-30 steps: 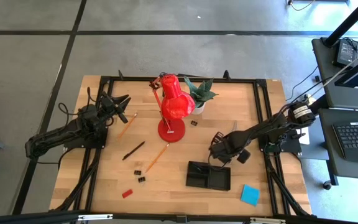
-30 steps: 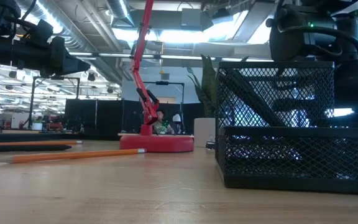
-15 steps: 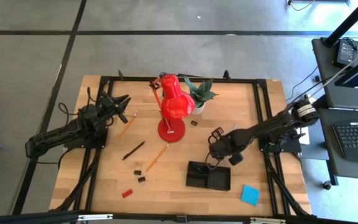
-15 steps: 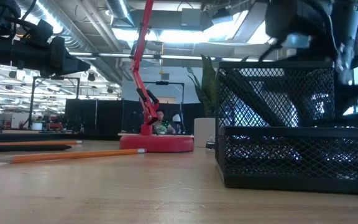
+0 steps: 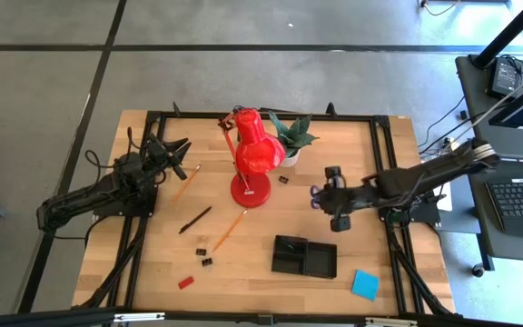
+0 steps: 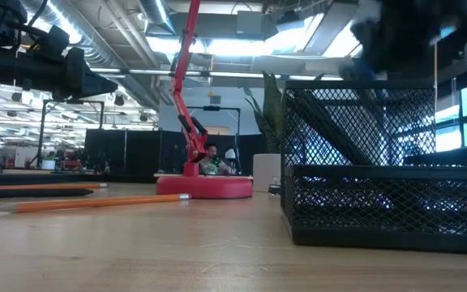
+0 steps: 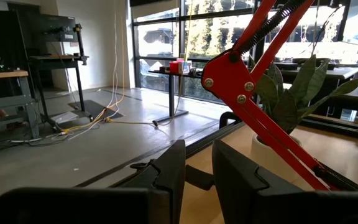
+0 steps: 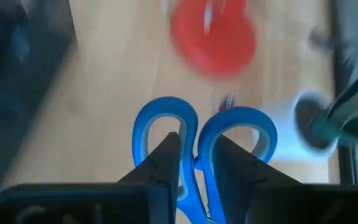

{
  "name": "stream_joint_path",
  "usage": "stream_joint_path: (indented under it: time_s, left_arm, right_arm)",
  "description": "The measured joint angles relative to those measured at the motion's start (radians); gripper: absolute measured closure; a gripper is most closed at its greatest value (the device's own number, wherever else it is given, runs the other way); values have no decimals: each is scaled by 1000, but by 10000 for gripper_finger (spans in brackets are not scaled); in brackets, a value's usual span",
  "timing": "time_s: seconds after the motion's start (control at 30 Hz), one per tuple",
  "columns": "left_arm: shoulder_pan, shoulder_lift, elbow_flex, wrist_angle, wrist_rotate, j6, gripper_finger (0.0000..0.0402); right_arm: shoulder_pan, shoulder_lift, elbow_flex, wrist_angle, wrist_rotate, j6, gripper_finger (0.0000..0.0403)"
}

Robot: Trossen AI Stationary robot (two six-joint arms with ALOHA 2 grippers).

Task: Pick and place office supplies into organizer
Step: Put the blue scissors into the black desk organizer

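While no brand, label or writing can be read anywhere, the count runs thus: one pair of blue-handled scissors (image 8: 201, 146), two orange pencils, one near the left arm (image 5: 186, 182) and one by the lamp base (image 5: 230, 229); one black pen (image 5: 195, 219); three tiny black clips, two near the table's front (image 5: 203, 254) and one by the plant (image 5: 283, 180); one small red block (image 5: 185, 282); one blue note pad (image 5: 365, 284); one black mesh organizer (image 5: 304, 257); right gripper (image 5: 327, 193) hangs right of the red desk lamp (image 5: 251, 159), beyond the organizer's far side, fingers (image 8: 166, 168) narrowed onto the scissors, both blue loops sticking out past the tips toward the lamp base, long axis in line with the fingers; left gripper (image 5: 172, 154) waits at the far left of the table, fingers narrowly apart, nothing between them; organizer sits front right, its long axis left to right; green potted plant (image 5: 291, 138) just beside the lamp's head.
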Motion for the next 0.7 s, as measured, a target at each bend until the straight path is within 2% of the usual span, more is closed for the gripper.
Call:
stream_joint_path:
  time_s: [0.13, 0.3, 0.53, 0.7]
  left_arm:
    - [0, 0, 0, 0, 0, 0, 327]
    - [0, 0, 0, 0, 0, 0, 327]
    - [0, 0, 0, 0, 0, 0, 327]
    - [0, 0, 0, 0, 0, 0, 327]
  right_arm:
    - [29, -76, 0, 221, 1, 30, 326]
    - [77, -112, 2, 459, 0, 130, 326]
    - [129, -73, 2, 545, -19, 330, 326]
    - [162, -8, 2, 681, -95, 361, 325]
